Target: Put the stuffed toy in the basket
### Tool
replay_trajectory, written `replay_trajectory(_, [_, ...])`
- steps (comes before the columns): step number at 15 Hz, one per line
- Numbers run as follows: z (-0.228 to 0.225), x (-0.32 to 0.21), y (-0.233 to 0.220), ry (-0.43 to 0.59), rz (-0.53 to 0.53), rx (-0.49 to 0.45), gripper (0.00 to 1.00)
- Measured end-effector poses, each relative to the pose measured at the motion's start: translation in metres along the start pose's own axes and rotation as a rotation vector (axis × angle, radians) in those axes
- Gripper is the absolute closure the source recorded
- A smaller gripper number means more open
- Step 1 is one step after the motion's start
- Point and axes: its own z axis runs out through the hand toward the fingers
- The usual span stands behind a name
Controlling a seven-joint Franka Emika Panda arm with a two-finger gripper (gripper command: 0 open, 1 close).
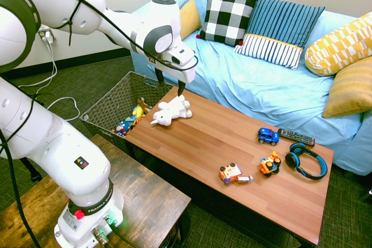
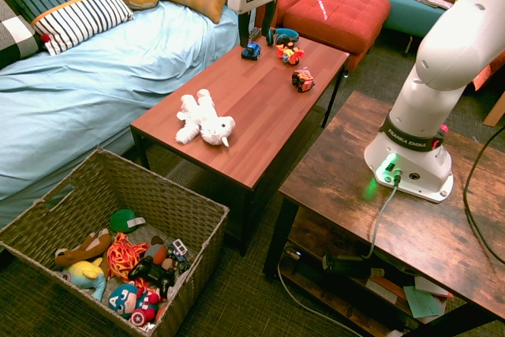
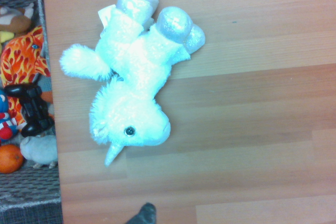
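Filling the left of the first exterior view, closest to us, is the white robot arm (image 1: pixel 81 172), reaching across the top towards the middle. And the gripper (image 1: pixel 170 81) has its jaws wide apart, released, nothing between them! Just below it in the picture, left of centre, lies the white stuffed toy (image 1: pixel 171 110) on the coffee table (image 1: pixel 203 143), near the table's end. Left of that sits the grey basket (image 1: pixel 110 100), toys inside. Over to the right, it's a blue toy car (image 1: pixel 268 136), a remote (image 1: pixel 296 137), headphones (image 1: pixel 314 172) and two orange toy vehicles (image 1: pixel 269 164), while the blue-covered sofa (image 1: pixel 232 76) runs behind.

Across to the second exterior view: the basket looms large at lower left, and look at that load, a black game controller (image 2: pixel 152 273) and a green toy (image 2: pixel 122 221) among it. Stuffed toy on the tabletop, left of centre, outside the basket; open gripper up at the top, empty.

Now the wrist view, and there's the plush, a unicorn, lying on the wood in the upper left and centre, horn pointing down the frame. Basket contents line the left edge, with an orange ball (image 3: pixel 9 159) low down.
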Motion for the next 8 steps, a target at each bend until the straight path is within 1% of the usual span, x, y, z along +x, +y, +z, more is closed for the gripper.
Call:
replay_trajectory(2, [0.002,0.000,-0.001,-0.005,-0.003,-0.010,0.00])
replay_trajectory(4, [0.013,-0.002,-0.013,0.004,0.006,-0.001,0.00])
replay_trajectory(6, [0.039,-0.005,-0.038,0.011,0.034,0.019,0.00])
replay_trajectory(8, [0.072,0.000,-0.061,0.007,0.070,0.017,0.00])
